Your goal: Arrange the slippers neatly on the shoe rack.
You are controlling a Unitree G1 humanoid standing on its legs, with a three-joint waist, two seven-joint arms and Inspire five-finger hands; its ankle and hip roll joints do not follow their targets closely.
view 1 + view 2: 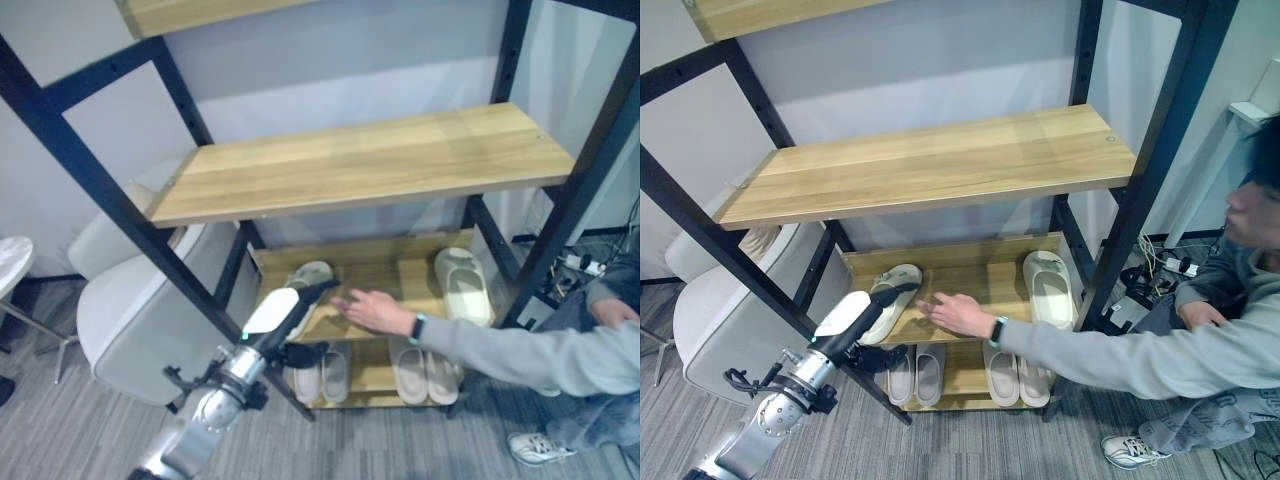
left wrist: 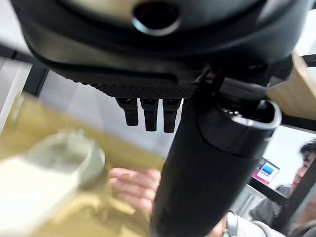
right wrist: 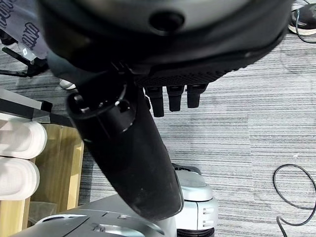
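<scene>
Slippers sit on the shoe rack (image 1: pixel 930 165): a grey slipper (image 1: pixel 891 296) at the middle shelf's left end, a white slipper (image 1: pixel 1049 287) at its right end, two pairs (image 1: pixel 965 375) below. Left hand (image 1: pixel 872 309) reaches the grey slipper, fingers straight, holding nothing. A person's hand (image 1: pixel 958 314) rests alongside. Right hand (image 3: pixel 173 94) hangs over carpet, fingers relaxed.

Even, soft indoor light falls on the shoe rack (image 1: pixel 930 160), shading its lower shelves, while the left wrist view's slipper (image 2: pixel 47 173) is blurred.
</scene>
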